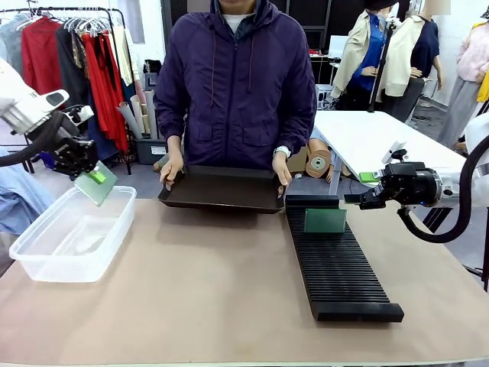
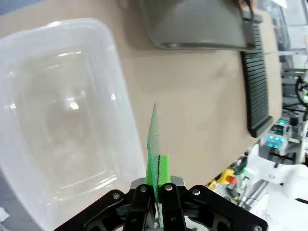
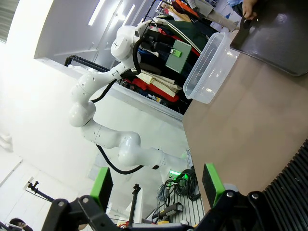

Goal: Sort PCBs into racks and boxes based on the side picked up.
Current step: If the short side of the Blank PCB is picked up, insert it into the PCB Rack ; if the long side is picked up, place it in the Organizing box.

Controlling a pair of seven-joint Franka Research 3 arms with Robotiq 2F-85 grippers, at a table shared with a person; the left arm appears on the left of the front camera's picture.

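From my seat, nearest me along the bench's (image 1: 229, 306) right side runs the black rack (image 1: 340, 271), its near end close to the front edge. One PCB (image 1: 325, 220) stands upright in a slot at the rack's far end; the remaining slots look unfilled. I count that as one board sorted.

At the left edge sits the clear box (image 1: 72, 237). From the left wrist view its floor (image 2: 57, 120) shows glare and nothing I can make out as a board, so I judge it has no boards in it yet.

My left claw (image 1: 93, 177) is clenched on a second PCB (image 1: 97, 183), gripping it by its upper edge so it hangs tilted just above the box's far right corner. In the left wrist view that board (image 2: 154, 139) is edge-on between the green pads (image 2: 163, 166), its dotted face catching light. I take this to be the drop into the box, still to be completed.

My right claw (image 1: 367, 200) is released, jaws spread wide with nothing between them, hovering off the rack's far right side.

At the far edge the person's hands (image 1: 171, 170) hold a dark tray (image 1: 221, 191) by its handles; I see no boards on it, though its floor is not fully visible from here.

I can read no brand, label or writing anywhere.
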